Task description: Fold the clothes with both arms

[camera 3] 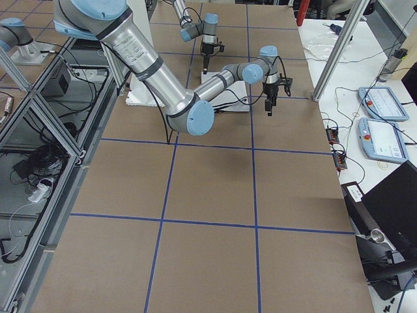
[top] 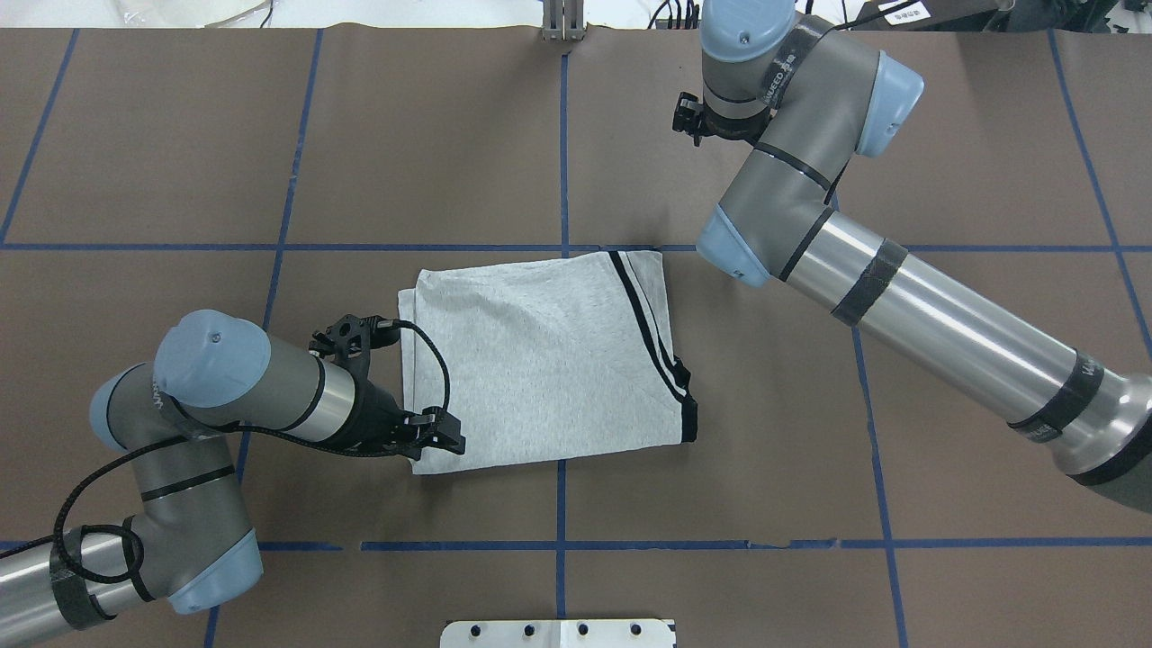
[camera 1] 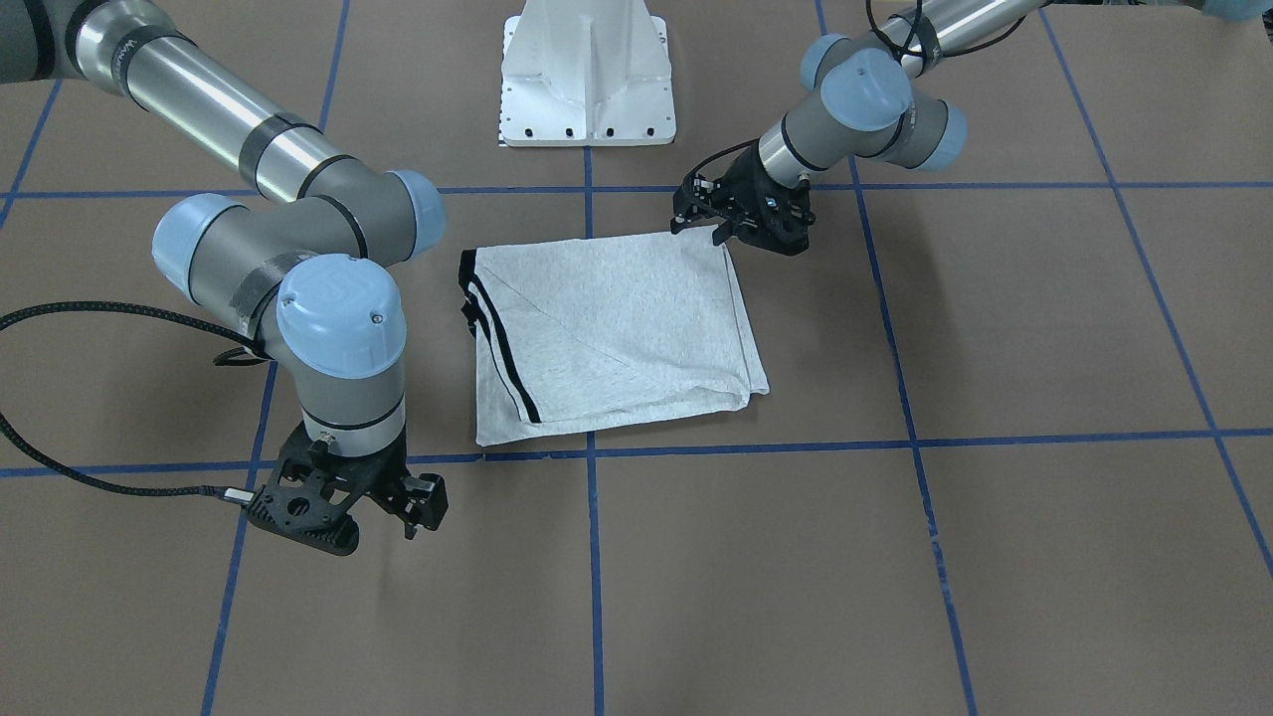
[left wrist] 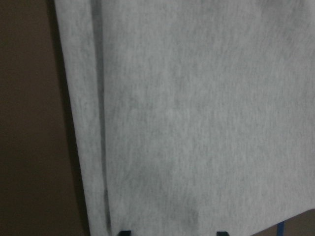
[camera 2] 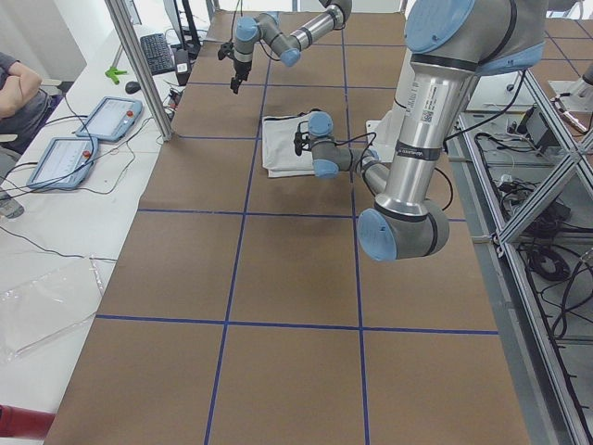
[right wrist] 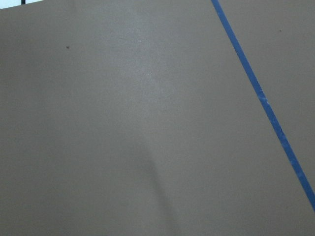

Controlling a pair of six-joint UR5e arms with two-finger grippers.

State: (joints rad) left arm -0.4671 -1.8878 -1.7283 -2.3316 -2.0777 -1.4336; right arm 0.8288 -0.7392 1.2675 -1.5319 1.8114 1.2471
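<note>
While both arms hover, the folded T-shirt (camera 1: pixel 607 328) lies flat at mid-table (camera 1: pixel 995 328).
I read the left gripper (camera 1: pixel 701 225) at the shirt's corner nearest the robot, with its fingers spread over the cloth. The right gripper (camera 1: pixel 418 507) hangs apart from the shirt on its far side; I cannot tell its finger state.

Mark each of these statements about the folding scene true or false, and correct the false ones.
1. The T-shirt lies folded flat on the table. True.
2. The right gripper grips the shirt. False: it hangs over bare table, apart from the shirt.
3. The left gripper is at a corner of the shirt. True.
4. The shirt's cartoon print faces up. False: only plain grey fabric and the black stripes show.
</note>
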